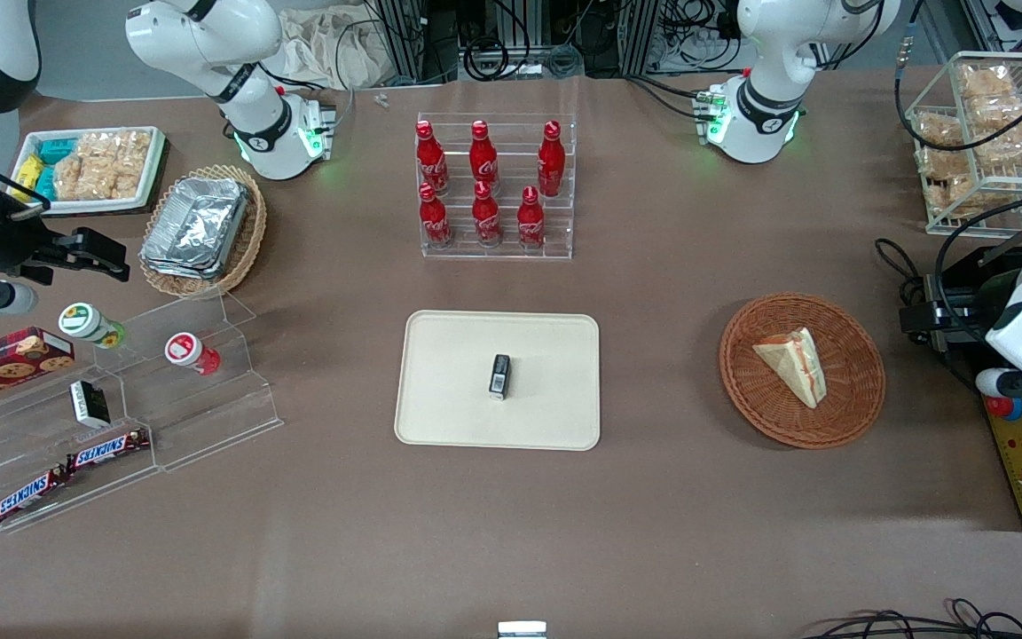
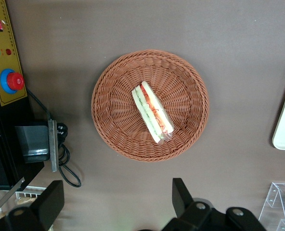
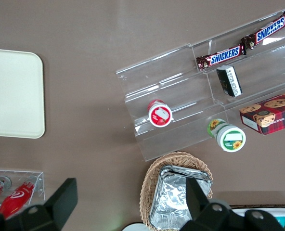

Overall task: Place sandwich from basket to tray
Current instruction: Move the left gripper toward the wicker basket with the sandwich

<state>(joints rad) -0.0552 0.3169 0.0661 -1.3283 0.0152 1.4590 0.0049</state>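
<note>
Gripper (image 2: pixel 113 202) hangs high above the basket (image 2: pixel 109 115), fingers spread wide and empty; drop straight down, I'd say; straddle the sandwich (image 2: pixel 152 114) across its narrow width, squeeze gently.

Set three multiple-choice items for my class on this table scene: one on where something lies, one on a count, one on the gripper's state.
1. Where does the sandwich lie?
A. on the tray
B. in the clear rack
C. in the basket

2. How many red bottles stand in the clear rack?
A. six
B. four
C. eight

3. How is the gripper?
A. shut on the sandwich
B. open, holding nothing
C. shut on a bottle

Key:
1 C: the sandwich rests on the basket's weave, while the tray bears only a small dark box.
2 A: the bottles stand in two rows of three.
3 B: the left wrist view shows its fingers wide apart above the table near the basket, with nothing between them.
</note>
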